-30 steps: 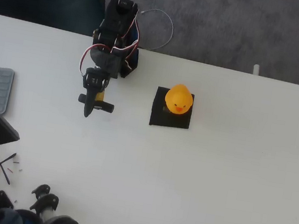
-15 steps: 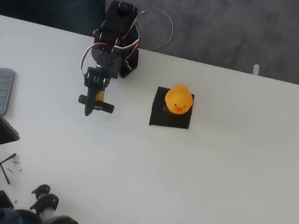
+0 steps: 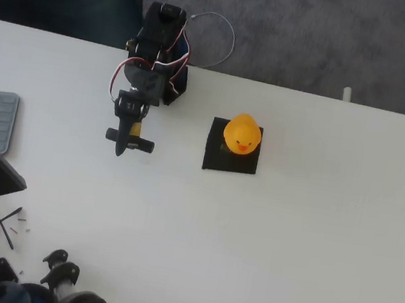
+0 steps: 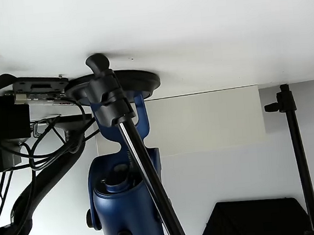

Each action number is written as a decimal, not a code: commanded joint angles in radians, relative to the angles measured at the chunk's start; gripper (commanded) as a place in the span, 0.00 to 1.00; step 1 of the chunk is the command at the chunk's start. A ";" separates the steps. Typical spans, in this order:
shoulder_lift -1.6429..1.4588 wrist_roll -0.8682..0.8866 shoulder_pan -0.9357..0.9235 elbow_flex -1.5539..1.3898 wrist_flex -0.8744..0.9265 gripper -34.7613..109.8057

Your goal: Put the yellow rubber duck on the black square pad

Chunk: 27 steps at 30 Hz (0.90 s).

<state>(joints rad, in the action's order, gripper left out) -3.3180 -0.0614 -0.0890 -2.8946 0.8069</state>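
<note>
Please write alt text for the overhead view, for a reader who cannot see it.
A yellow rubber duck sits on a black square pad on a white table. The robot arm is folded to the left of the pad, its gripper apart from the duck and holding nothing.

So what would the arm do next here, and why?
Probably nothing more than stay folded back. In the overhead view the yellow rubber duck already sits on the black square pad, and the gripper is off to the pad's left, well apart from it, holding nothing. The job looks done.
</note>
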 commanded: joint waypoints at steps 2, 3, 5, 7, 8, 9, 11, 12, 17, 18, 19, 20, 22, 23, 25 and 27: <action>-0.009 -0.011 -0.005 -0.006 0.002 0.27; -0.009 -0.011 -0.005 -0.006 0.002 0.27; -0.008 -0.011 -0.005 -0.011 0.003 0.27; -0.009 -0.011 -0.005 -0.029 0.002 0.27; -0.017 -0.011 -0.005 -0.035 0.002 0.27; -0.017 -0.011 -0.003 -0.037 0.002 0.27; -0.014 -0.011 -0.003 -0.038 0.002 0.27; -0.012 -0.011 -0.003 -0.038 0.002 0.27; -0.011 -0.009 -0.003 -0.043 0.002 0.27; -0.011 -0.009 -0.003 -0.043 0.002 0.27; -0.011 -0.009 -0.003 -0.043 0.002 0.27; -0.011 -0.009 -0.003 -0.043 0.002 0.27; -0.011 -0.009 -0.003 -0.043 0.002 0.27; -0.011 -0.009 -0.003 -0.043 0.002 0.27; -0.009 -0.009 -0.003 -0.043 0.002 0.27; -0.009 -0.009 -0.003 -0.054 0.003 0.27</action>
<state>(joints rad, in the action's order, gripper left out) -3.3119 -0.0614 -0.0890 -2.9345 0.8069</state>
